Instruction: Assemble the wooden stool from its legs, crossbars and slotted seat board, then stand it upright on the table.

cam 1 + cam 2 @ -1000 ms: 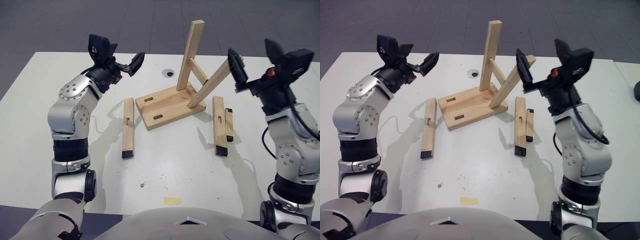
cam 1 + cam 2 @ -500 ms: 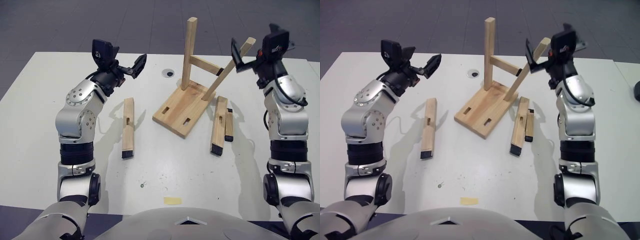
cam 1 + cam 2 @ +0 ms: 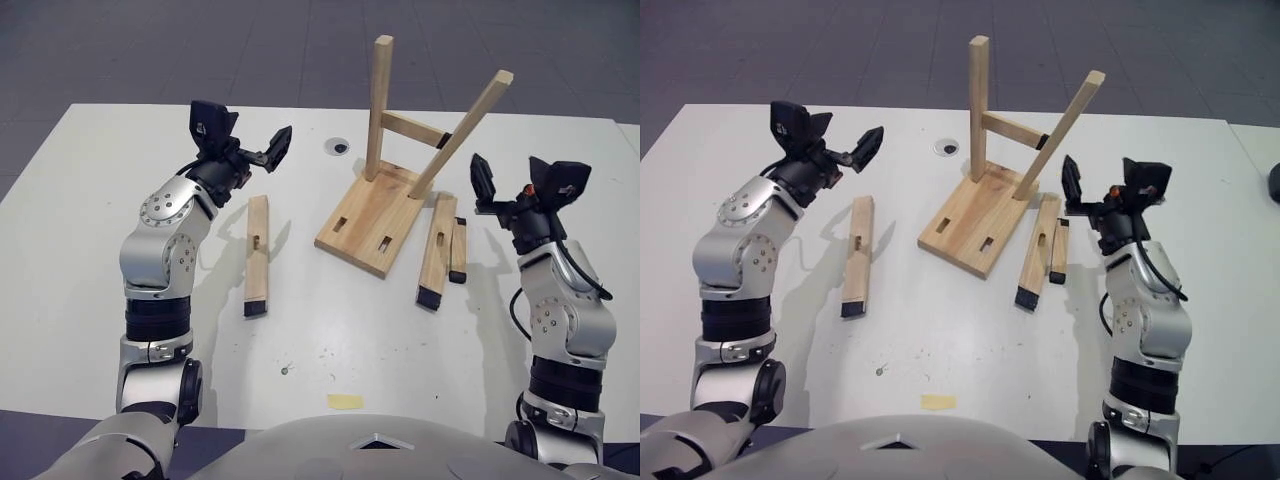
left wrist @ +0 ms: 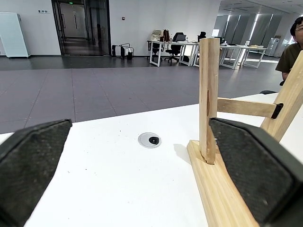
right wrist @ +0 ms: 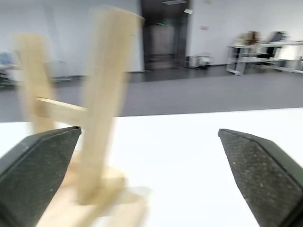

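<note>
Jaws wide apart on left gripper and right gripper, both empty, either side of seat board lying flat mid-table. Two legs slotted in, one leaning, joined by crossbar. Likely risk: nudging the leaning one, popping the joint or tipping everything onto loose leg just beside.

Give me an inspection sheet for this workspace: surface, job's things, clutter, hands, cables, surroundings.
Surface: white table, a few small marks.
Job's things: seat board lying flat, upright leg and leaning leg standing in it, joined by a crossbar; loose leg to its left; second loose leg with a short bar beside it on the right.
Clutter: yellow scrap near the front edge; round grommet behind the board.
Hands: left hand open, empty; right hand open, empty.
Cables: black cable on the right forearm.
Surroundings: grey floor; desks far behind.
</note>
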